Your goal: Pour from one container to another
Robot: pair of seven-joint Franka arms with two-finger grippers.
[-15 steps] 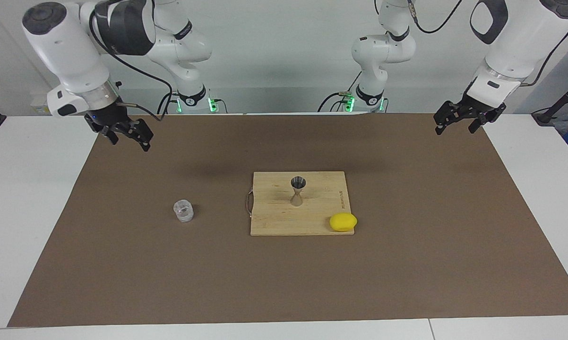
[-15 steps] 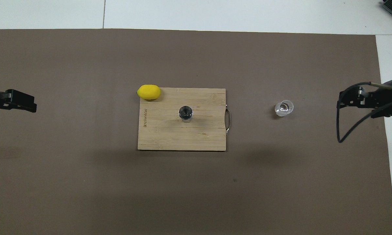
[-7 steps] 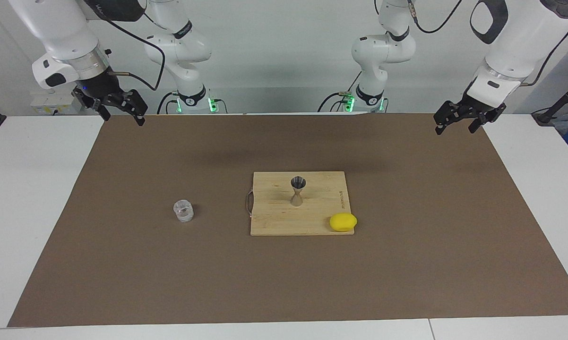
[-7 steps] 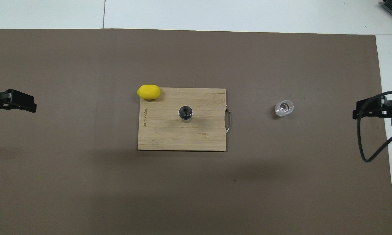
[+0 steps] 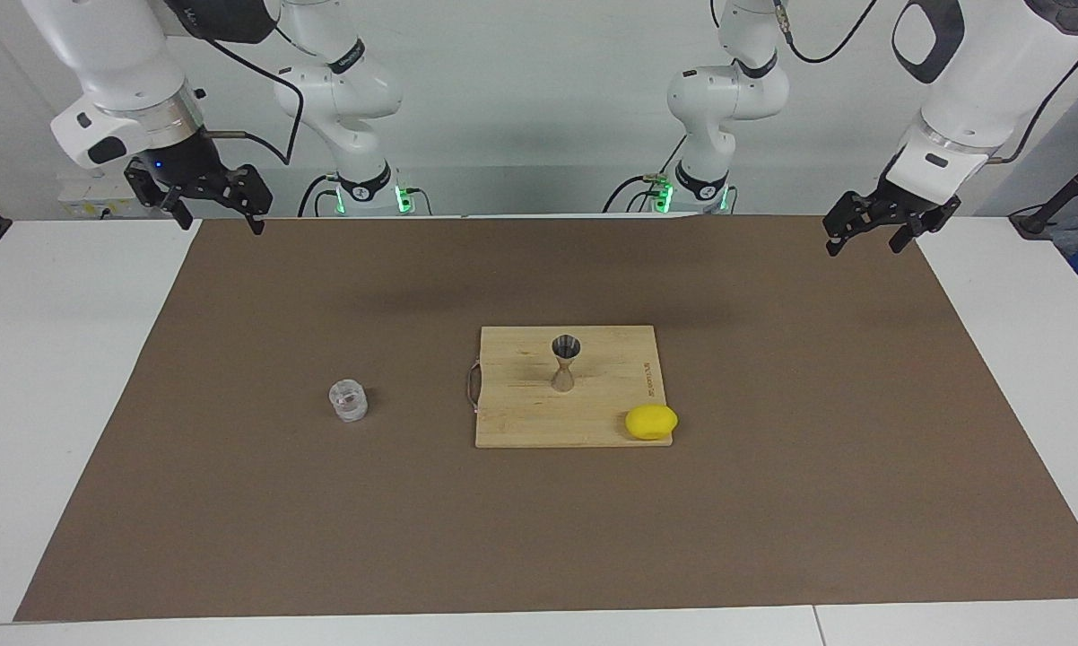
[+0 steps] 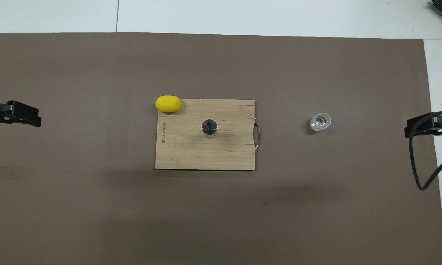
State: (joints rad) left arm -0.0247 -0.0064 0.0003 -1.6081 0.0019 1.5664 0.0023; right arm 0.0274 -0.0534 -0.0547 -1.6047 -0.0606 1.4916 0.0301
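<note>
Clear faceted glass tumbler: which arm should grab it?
Right. The clear faceted glass tumbler stands toward the right arm's end; right gripper is open there. Left gripper waits beyond the steel hourglass jigger.

The right end effector [image 5: 215, 216] has risen and drawn back from over the brown mat toward the right arm's end of the desk. In the overhead view only its black tip [image 6: 428, 127] shows at the mat's edge, well apart from the clear faceted glass tumbler [image 6: 320, 122].

A small burned-in mark runs along one short edge of the cutting board [image 6: 191, 151], too small to read.
</note>
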